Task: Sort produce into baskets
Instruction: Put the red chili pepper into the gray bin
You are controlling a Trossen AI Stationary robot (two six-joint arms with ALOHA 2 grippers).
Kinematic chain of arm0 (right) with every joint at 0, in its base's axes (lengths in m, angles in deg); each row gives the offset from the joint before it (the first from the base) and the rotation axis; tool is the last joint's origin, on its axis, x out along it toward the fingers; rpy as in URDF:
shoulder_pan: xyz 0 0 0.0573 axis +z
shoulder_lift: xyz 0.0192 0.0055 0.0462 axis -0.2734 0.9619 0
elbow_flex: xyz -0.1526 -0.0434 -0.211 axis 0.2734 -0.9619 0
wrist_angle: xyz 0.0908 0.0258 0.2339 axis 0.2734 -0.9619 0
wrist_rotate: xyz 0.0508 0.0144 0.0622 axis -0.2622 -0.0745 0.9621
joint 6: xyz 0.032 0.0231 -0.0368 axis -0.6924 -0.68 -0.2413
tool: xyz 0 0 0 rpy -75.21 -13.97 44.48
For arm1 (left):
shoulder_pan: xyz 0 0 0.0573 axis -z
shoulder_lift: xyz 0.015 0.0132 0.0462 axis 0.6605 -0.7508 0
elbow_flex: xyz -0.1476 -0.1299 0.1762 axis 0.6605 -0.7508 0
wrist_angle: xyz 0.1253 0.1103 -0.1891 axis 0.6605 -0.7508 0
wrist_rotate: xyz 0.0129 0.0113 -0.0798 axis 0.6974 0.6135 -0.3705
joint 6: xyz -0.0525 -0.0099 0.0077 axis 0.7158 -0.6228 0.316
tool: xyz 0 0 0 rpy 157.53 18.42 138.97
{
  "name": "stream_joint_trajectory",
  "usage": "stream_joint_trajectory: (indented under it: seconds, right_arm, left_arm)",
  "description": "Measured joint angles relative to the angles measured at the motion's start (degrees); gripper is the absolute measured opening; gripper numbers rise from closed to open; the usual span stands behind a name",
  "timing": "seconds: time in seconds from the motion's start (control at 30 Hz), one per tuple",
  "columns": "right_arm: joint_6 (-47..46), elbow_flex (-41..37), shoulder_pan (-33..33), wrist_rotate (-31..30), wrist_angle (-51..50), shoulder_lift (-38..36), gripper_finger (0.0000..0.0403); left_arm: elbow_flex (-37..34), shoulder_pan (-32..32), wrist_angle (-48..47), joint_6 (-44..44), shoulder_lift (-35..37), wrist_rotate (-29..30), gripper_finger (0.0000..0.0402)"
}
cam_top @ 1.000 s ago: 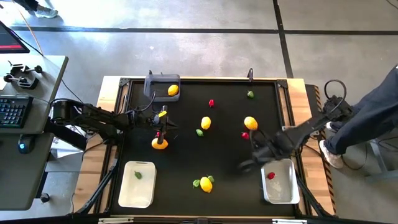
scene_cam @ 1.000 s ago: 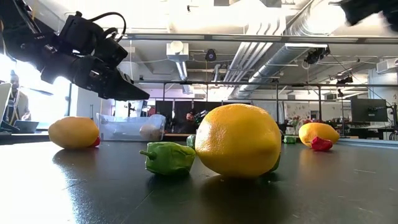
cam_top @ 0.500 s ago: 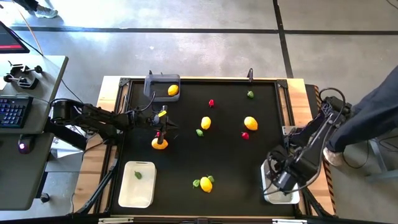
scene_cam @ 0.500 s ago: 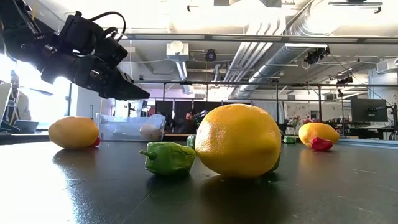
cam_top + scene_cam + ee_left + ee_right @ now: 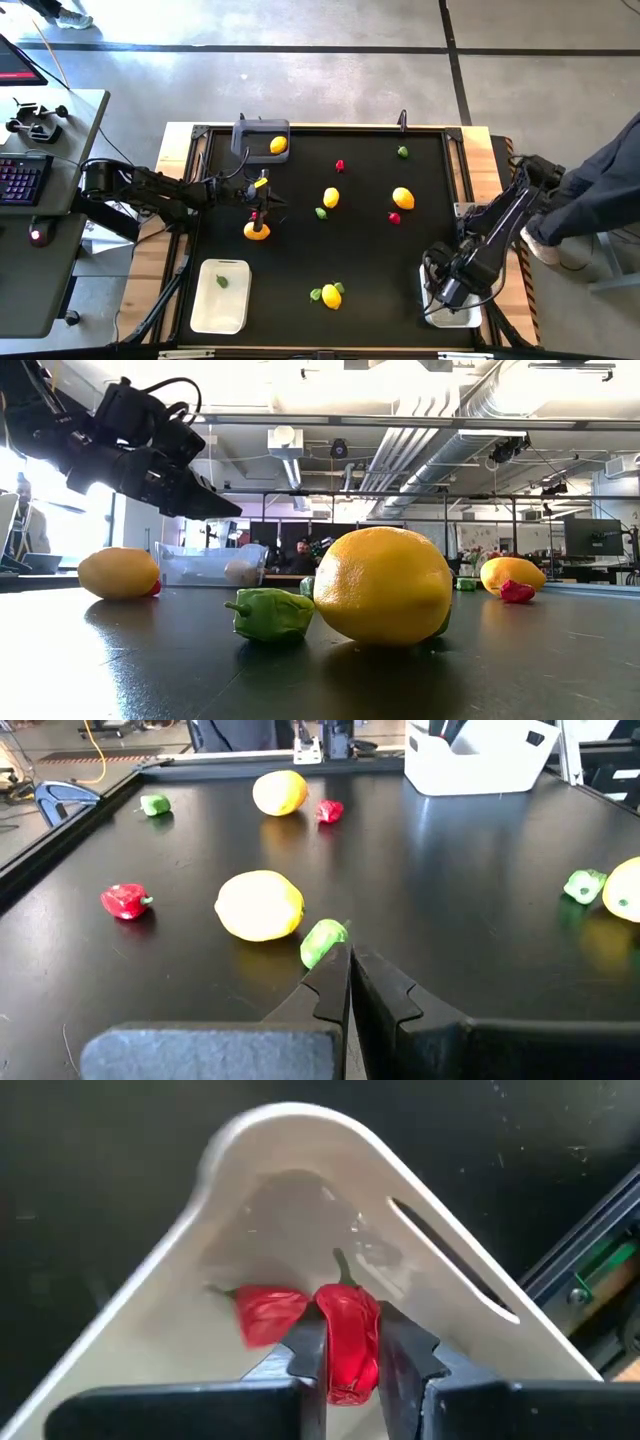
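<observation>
Right pincer (image 5: 350, 1365) clamped on red piece (image 5: 349, 1342) over white basket (image 5: 473, 313) at 5 o'clock: lower, then release; left pincer (image 5: 350, 982) closed, empty.

Floor: grey concrete (image 5: 330, 85), crossed by dark tape lines (image 5: 300, 48), is seen around the table.
Table: a black top (image 5: 360, 250) is framed by a pale wooden border (image 5: 178, 135).
Side desk: a grey desk (image 5: 45, 200) carrying a keyboard (image 5: 22, 182) and a mouse (image 5: 38, 236) is placed at the left edge of the high view.
Ceiling: silver ducts (image 5: 400, 445) and pipes are hung overhead in the low view.
Light: bright daylight (image 5: 70, 520) is admitted at the left of the low view.
Far room: a monitor (image 5: 592, 537) is set at the right.
Person: a dark trouser leg (image 5: 595, 185) and a shoe (image 5: 535, 250) are seen beside the table's right edge.
</observation>
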Motion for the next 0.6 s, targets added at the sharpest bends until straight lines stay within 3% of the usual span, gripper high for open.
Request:
stream_joint_trajectory:
  seconds: [0.27, 0.6]
  right_arm:
    - [-2.55, -5.16, 0.16, 3.95, 3.54, 0.0, 0.007]
    - [-5.08, -1.69, 0.16, 4.05, 0.88, -0.04, 0.0151]
  left_arm:
    - [0.0, 0.0, 0.62, 0.03, 0.02, 0.0, 0.0]
    - [0.0, 0.04, 0.46, 1.45, 0.01, 1.69, 0.0]
